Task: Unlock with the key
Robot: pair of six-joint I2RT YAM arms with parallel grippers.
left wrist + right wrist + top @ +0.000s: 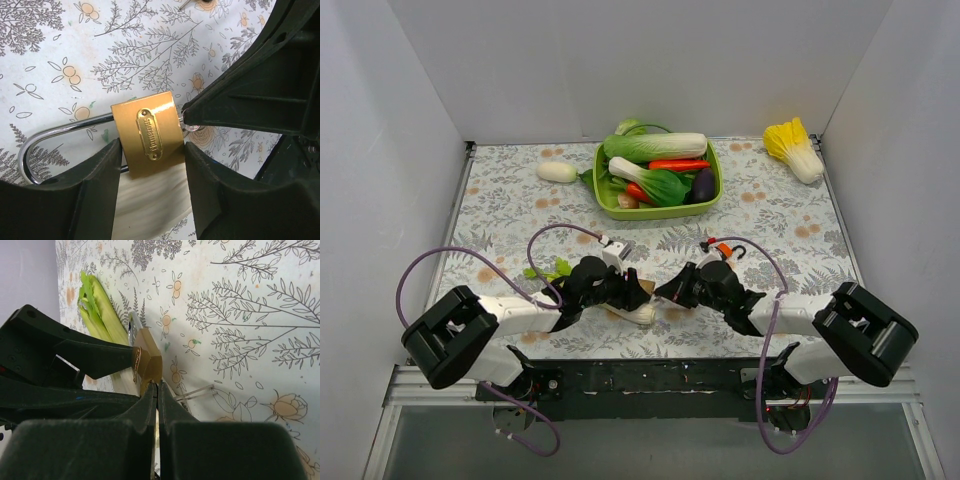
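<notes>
The brass padlock (pixel 148 131) is held above the floral tablecloth with its silver shackle (pixel 30 150) pointing left in the left wrist view. My left gripper (pixel 152 150) is shut on the padlock body, one finger on each side. My right gripper (pixel 156 386) is shut, with its tips against the padlock's (pixel 149 360) bottom end. The key is almost wholly hidden between its fingers; only a small silvery bit (pixel 192 128) shows at the padlock's end. In the top view the two grippers (pixel 632 292) (pixel 668 292) meet near the front middle of the table.
A small red thing shows just behind the right gripper. A green leafy toy vegetable (pixel 100 307) lies beside the brass padlock, and its pale stem (pixel 150 205) lies under it. A green tray (pixel 712 195) of vegetables, a white radish (pixel 557 171) and a yellow cabbage (pixel 795 148) are at the back.
</notes>
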